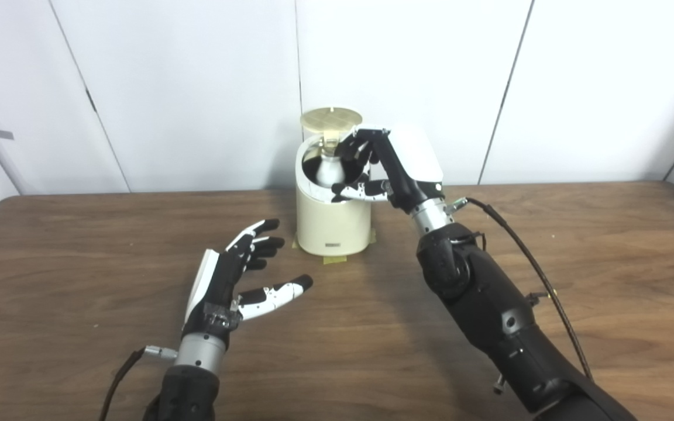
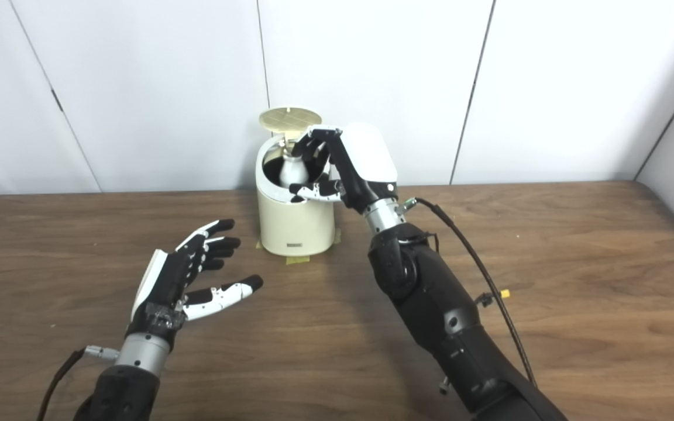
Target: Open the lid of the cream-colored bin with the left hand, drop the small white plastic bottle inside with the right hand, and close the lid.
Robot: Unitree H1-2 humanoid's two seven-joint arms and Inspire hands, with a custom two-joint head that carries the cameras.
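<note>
The cream-colored bin (image 1: 332, 225) stands at the back middle of the table with its round lid (image 1: 331, 118) tipped up and open. My right hand (image 1: 385, 166) reaches over the bin's mouth, its fingers just to the right of the small white bottle (image 1: 330, 169). The bottle sits in the opening, its lower part below the rim. My left hand (image 1: 237, 275) hovers low over the table to the front left of the bin, open, fingers spread, holding nothing and apart from the bin.
Bits of yellow tape (image 1: 333, 259) mark the bin's foot on the brown wooden table (image 1: 577, 269). White wall panels (image 1: 196, 88) stand right behind the bin. A black cable (image 1: 539, 275) runs along my right forearm.
</note>
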